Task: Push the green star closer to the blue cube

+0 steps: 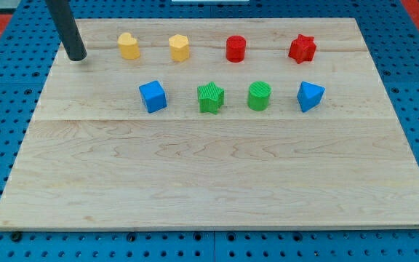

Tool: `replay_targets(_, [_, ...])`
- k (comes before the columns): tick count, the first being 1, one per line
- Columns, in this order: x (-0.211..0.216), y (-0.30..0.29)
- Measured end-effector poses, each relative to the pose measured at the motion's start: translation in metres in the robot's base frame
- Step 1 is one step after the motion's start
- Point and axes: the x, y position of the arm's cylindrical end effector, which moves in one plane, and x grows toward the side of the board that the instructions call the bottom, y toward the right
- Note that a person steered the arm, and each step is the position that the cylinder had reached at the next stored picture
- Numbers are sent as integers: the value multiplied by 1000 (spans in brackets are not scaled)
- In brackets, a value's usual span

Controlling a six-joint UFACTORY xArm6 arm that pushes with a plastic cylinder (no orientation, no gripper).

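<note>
The green star (211,97) sits near the middle of the wooden board (217,182), in the lower row of blocks. The blue cube (153,96) stands to its left in the same row, with a gap of about one block's width between them. My tip (76,57) rests on the board at the view's top left, well to the left of and above the blue cube, and touches no block.
A green cylinder (259,96) and a blue wedge-like block (310,95) stand right of the star. The upper row holds a yellow heart (128,46), a yellow hexagon (179,48), a red cylinder (236,49) and a red star (302,49).
</note>
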Motion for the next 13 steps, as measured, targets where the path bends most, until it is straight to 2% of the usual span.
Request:
replay_targets(5, [3,-1])
replay_targets(6, [16,21])
replay_targets(7, [27,107])
replay_targets(9, [62,251])
replay_targets(10, [133,276])
replay_targets(11, [187,258])
replay_targets(12, [158,269])
replay_targets(13, [108,258])
